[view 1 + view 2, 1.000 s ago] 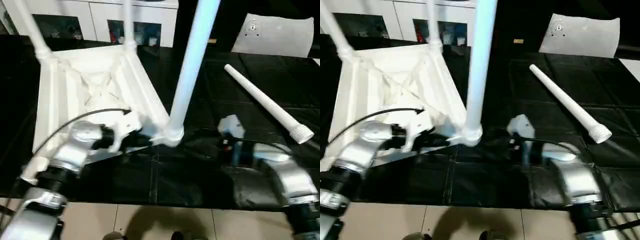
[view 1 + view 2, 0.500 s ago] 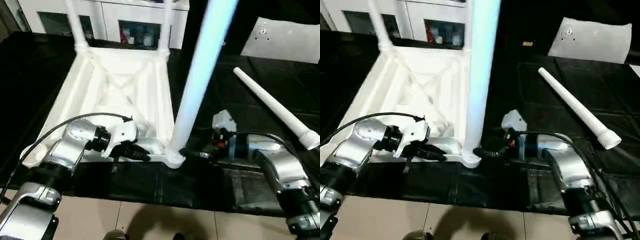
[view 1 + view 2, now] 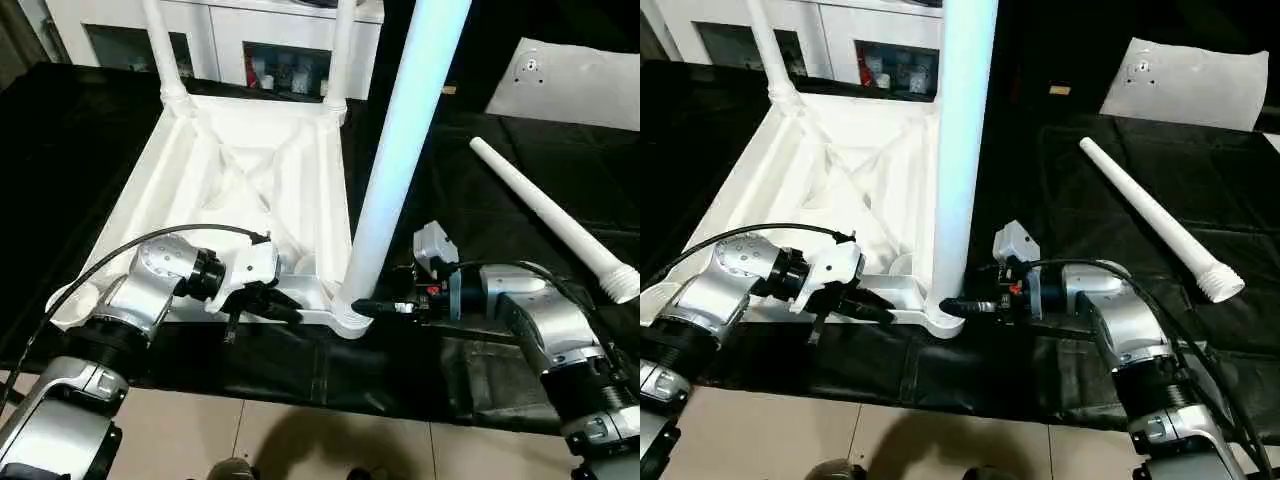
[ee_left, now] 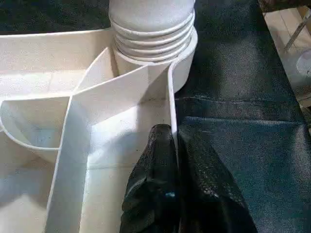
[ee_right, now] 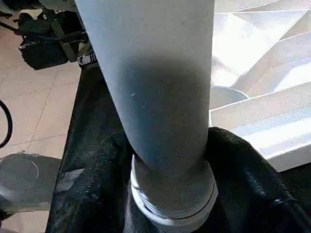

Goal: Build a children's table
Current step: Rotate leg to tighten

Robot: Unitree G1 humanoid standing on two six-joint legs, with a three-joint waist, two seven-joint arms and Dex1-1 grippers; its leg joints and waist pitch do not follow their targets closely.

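**Your right gripper has come in around the near leg's base**

Nearest you, the right gripper (image 3: 375, 308) that stood off a second ago now has its fingers (image 5: 252, 170) on either side of the near leg (image 3: 400, 150), just above its threaded end; whether they grip yet, you cannot tell. Your left gripper (image 3: 285, 312) stays clenched on the tabletop (image 3: 255, 190) rim wall beside that corner socket (image 3: 350, 318), bracing it. I judge you're set to twist this leg home. Beyond, two legs stand in the far sockets; the fourth leg (image 3: 545, 215) lies loose on the black mat (image 3: 480, 240), well apart to the right.
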